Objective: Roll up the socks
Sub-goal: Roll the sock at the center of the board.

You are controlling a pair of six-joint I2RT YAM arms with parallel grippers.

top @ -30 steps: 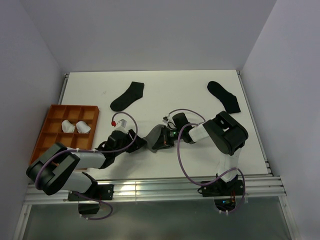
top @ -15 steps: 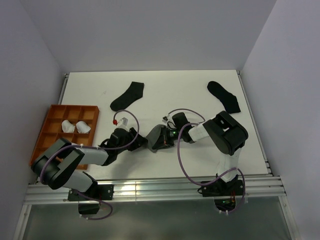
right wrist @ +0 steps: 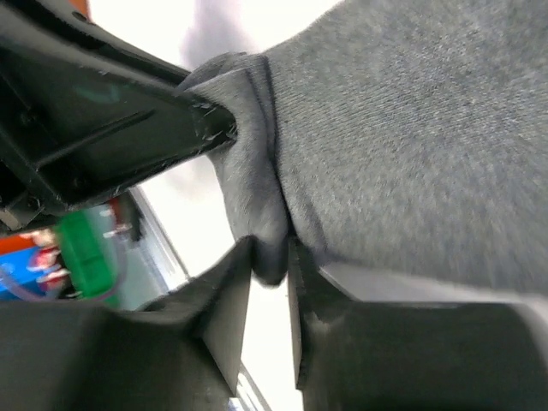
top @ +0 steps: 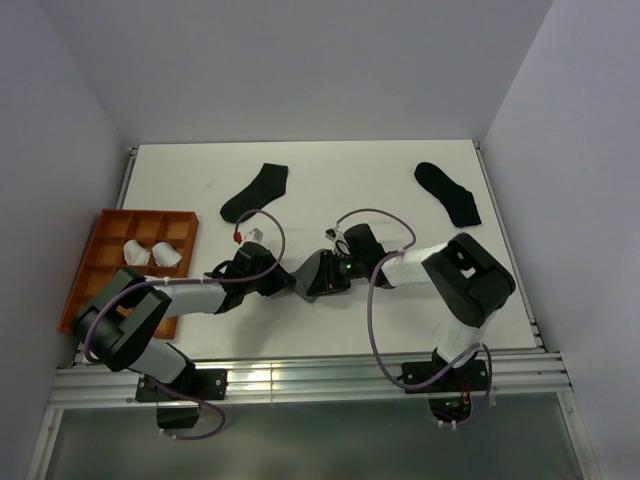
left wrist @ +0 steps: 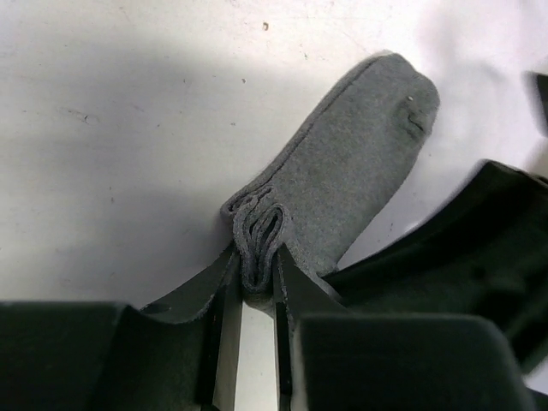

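Note:
A grey sock (top: 306, 270), folded into a thick strip (left wrist: 342, 171), lies on the white table between my two grippers. My left gripper (left wrist: 257, 278) is shut on the sock's layered end, with the fabric edges bunched between its jaws. From the other side, my right gripper (right wrist: 271, 257) holds a rounded fold of the same sock (right wrist: 411, 128); the fold fills the narrow gap between its jaws. In the top view the left gripper (top: 284, 281) and the right gripper (top: 322, 277) nearly meet at the sock. Two white rolled socks (top: 150, 253) sit in the orange tray (top: 108, 225).
Two black socks lie flat at the back, one at the centre-left (top: 255, 192) and one at the right (top: 448, 193). The orange tray stands at the table's left edge. My left gripper's black body (right wrist: 103, 128) fills the upper left of the right wrist view.
My left gripper has stayed at the grey sock's end, and closed on it. The right arm's elbow has swung outward to the right, while its gripper stays at the sock.

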